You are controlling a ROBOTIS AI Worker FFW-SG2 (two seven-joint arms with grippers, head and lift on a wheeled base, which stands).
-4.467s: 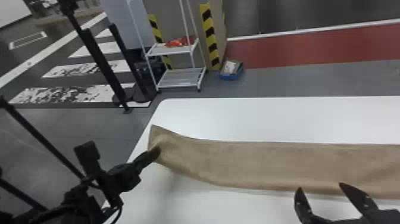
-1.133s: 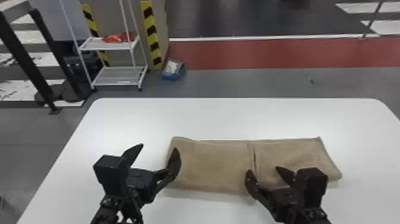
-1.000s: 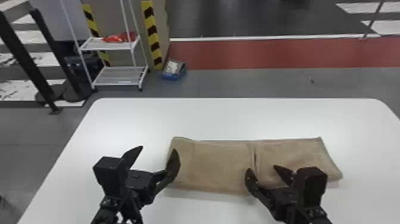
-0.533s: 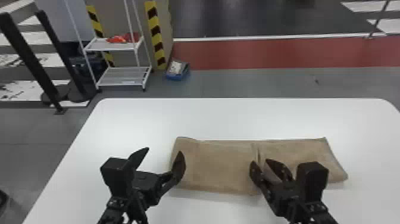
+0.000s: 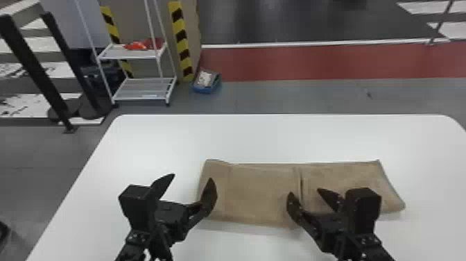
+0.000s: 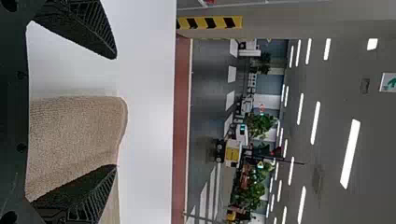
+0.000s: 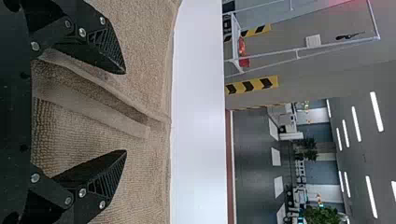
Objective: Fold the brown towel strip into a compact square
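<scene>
The brown towel strip (image 5: 261,194) lies flat on the white table, folded in from both sides, with a seam between two panels near its middle. At the towel's left end stands my left gripper (image 5: 190,178), open, one finger over the towel and the other over bare table. My right gripper (image 5: 305,193) is open above the seam. In the left wrist view the open left gripper (image 6: 114,112) has the towel's rounded folded edge (image 6: 79,135) between its fingers. The right wrist view has the right gripper (image 7: 123,112) open around the seam, over the towel (image 7: 144,168).
The white table (image 5: 294,135) extends beyond the towel at the back and on both sides. Past its far edge stand a white shelf rack (image 5: 144,88) and a blue box (image 5: 207,81) on the floor.
Earlier the towel was a long strip with the left gripper at its left end; now it is shorter and folded, and both grippers stand over it. Lately the right gripper has moved slightly.
</scene>
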